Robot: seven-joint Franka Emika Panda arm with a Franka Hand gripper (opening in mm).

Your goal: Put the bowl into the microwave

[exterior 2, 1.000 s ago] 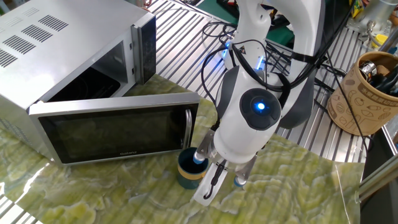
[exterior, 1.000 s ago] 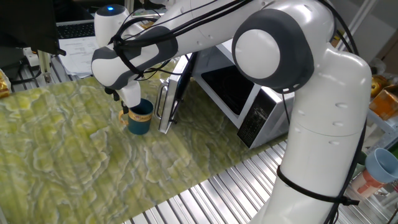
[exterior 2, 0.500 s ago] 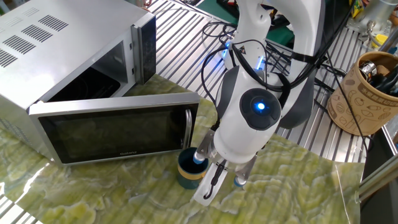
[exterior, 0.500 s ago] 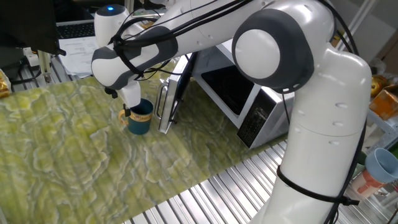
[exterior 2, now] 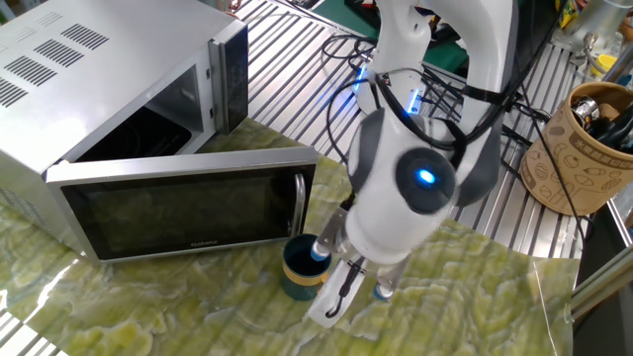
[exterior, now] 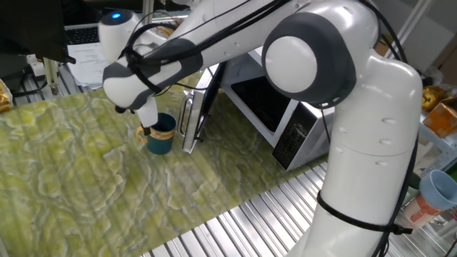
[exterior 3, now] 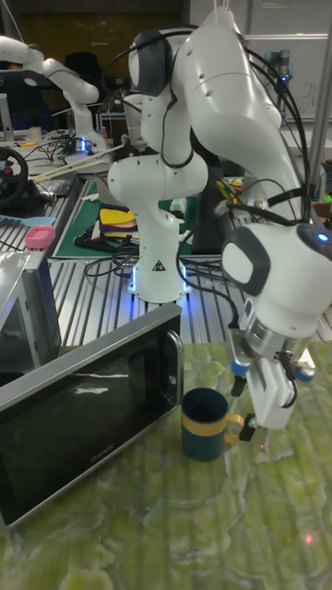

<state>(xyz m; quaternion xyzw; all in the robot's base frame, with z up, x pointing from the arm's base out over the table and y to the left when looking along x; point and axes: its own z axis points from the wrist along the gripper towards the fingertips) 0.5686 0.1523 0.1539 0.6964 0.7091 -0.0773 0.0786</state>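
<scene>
Not yet grasping: the end effector (exterior 3: 251,426) is open beside the teal-blue mug's (exterior 3: 204,424) yellow handle; next, grasp and lift toward the white microwave (exterior 2: 129,129) at ten o'clock.

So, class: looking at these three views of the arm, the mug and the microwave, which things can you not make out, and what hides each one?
- Gripper fingertips: the wrist partly hides them in one fixed view; plain in the tall view.
- Mug handle: partly behind the fingers.
- Microwave interior: dark, and its back is out of sight in the other fixed view.
- Microwave in the tall view: cut off by the left edge.
- Inside of the mug: not clearly visible from one fixed view.
</scene>
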